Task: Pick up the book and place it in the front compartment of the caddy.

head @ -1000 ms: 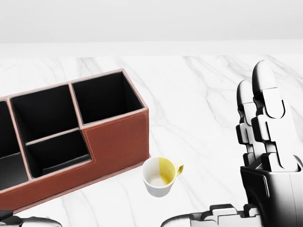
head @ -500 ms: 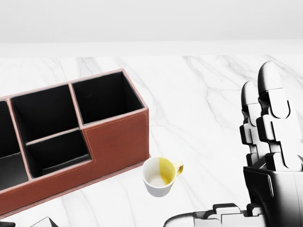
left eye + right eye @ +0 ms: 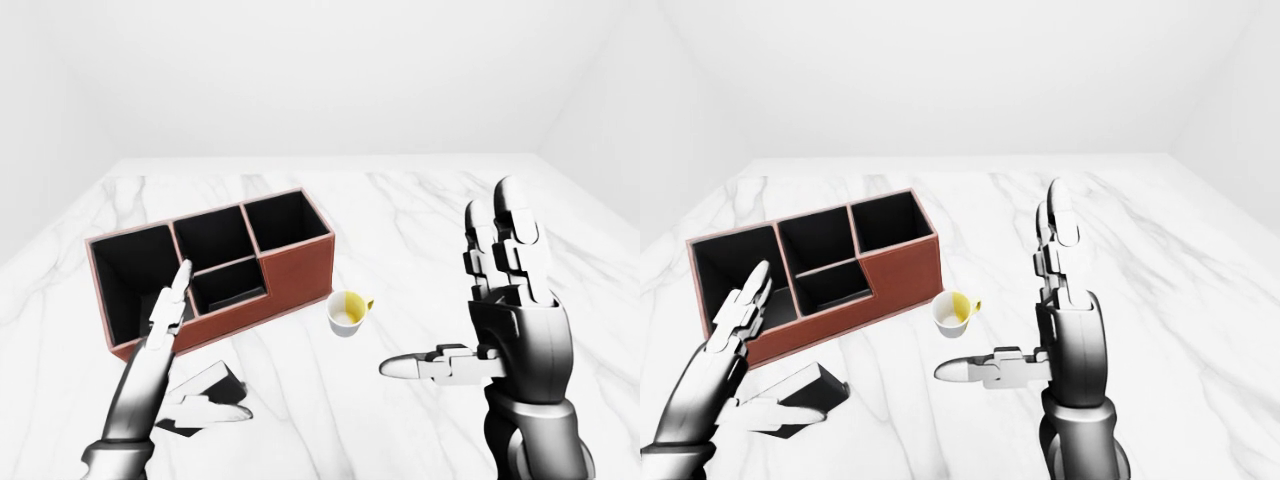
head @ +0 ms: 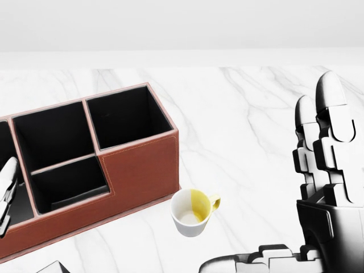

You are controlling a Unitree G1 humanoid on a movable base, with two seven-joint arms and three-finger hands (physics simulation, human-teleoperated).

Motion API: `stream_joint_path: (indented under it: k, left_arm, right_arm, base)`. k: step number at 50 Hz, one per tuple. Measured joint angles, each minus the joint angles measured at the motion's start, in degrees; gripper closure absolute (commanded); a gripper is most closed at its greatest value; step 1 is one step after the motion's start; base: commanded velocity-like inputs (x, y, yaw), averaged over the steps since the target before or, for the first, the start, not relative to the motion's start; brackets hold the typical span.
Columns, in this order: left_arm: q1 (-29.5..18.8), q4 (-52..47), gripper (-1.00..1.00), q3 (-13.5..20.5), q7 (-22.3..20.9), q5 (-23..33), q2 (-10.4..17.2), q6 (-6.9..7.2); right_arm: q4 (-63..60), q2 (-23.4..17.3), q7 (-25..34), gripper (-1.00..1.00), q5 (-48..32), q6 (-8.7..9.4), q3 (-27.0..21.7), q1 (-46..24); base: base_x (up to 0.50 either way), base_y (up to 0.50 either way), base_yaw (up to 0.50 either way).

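L hand [image 3: 165, 330]: fingers spread, empty, now risen beside caddy [image 3: 290, 262].
R hand [image 3: 500, 300]: spread, empty, drifted right.
Book [image 3: 805, 392]: prob. flat on table [image 3: 420, 220].

Dark book [image 3: 800, 395] flat beside caddy [image 3: 890, 270]

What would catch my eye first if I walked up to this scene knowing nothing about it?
Probably the big right hand, raised open with fingers pointing up at the right of the left-eye view. Next, the reddish-brown caddy with black compartments on the white marble table, and a small yellow-and-white cup standing just beside it. At lower left, the open left hand hovers over a dark book lying flat on the table.
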Motion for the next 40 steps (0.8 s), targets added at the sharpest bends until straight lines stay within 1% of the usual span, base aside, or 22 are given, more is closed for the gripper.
stream_joint_path:
  k: [5, 11, 25, 30, 40]
  left_arm:
    - [0.6, 1.9, -1.00, 1.4, -1.3, 2.9, -0.9, 0.00]
    - [0.4, 3.5, -1.00, 2.8, -1.8, 5.3, -1.5, 0.00]
    - [0.0, 6.0, -1.00, 5.3, -2.3, 7.7, -1.8, 0.00]
    - [-0.3, 7.1, -1.00, 6.2, -1.6, 9.0, -1.8, 0.00]
    - [-0.3, 10.4, -1.00, 7.6, 1.6, 13.0, -1.4, 0.00]
  right_arm:
    - [0.0, 0.0, 0.0, -1.00, -0.1, 0.00, -0.1, 0.0]
    - [-0.1, 0.1, 0.1, -1.00, -0.2, 0.00, -0.2, -0.1]
    - [0.4, 0.1, 0.1, -0.99, -0.2, 0.00, -0.2, -0.1]
    - [0.6, 0.2, 0.0, -1.00, -0.3, 0.00, -0.2, -0.1]
    - [0.9, 0.2, -0.1, -0.99, -0.2, 0.00, -0.2, -0.1]
  base:
    - [0.00, 0.00, 0.00]
    - [0.00, 0.00, 0.00]
    - [0.00, 0.00, 0.00]
    - [0.00, 0.00, 0.00]
    - [0.00, 0.00, 0.00]
